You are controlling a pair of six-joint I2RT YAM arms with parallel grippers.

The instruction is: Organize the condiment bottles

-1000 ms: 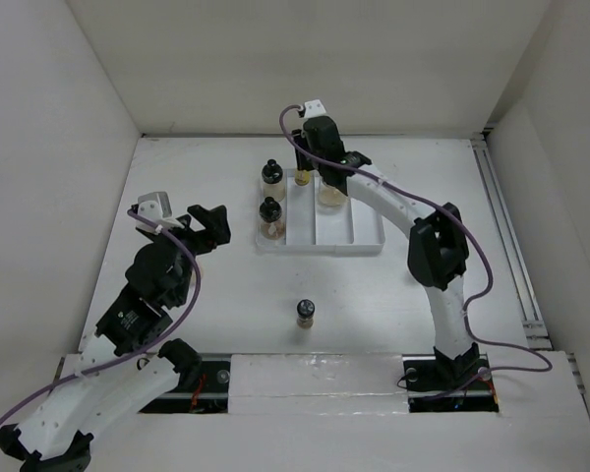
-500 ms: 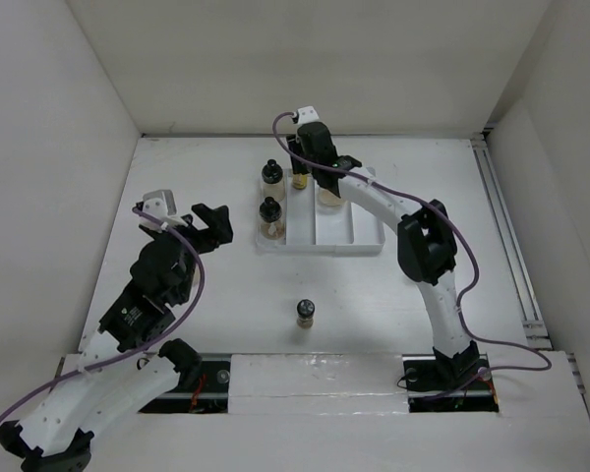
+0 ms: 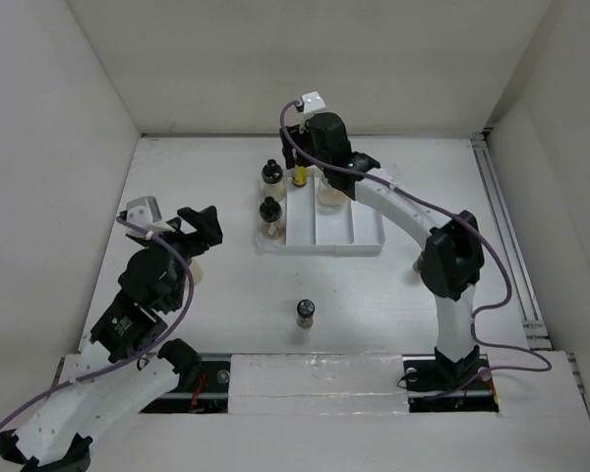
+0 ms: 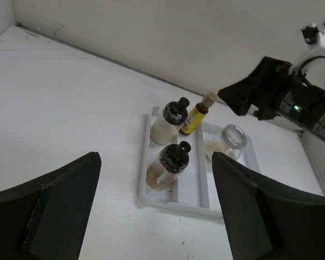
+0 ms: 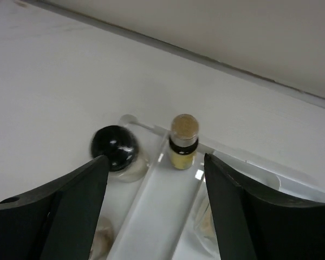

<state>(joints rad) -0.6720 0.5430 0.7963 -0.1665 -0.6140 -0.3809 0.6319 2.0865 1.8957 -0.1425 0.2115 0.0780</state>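
Dark glass marks one of the pieces left outside: a small dark bottle stands upright and alone on the table, near of the tray and roughly midway between the two arm bases, with nothing touching it.

To its left and a little farther, the left gripper hangs over the table with its fingers spread wide and nothing between them, facing the tray.

Farther on sits the white tray, split into lanes running near to far. The left lane holds the near black-capped jar and, behind it, the far black-capped jar. At the far end of the middle lane stands the slim yellow bottle, upright. The next lane to the right carries the clear glass jar with beige contents.

Farthest, the right gripper hovers above the tray's far end, fingers wide apart and empty, clear of the yellow bottle.

I judge the yellow bottle's placement finished and the dark bottle next. Fetching it calls for an arm to reach it, close on its body below the cap, and carry it to the middle lane, whose near stretch shows bare. The right arm arches over the tray's right side and would likely need to pull clear of the standing caps first.
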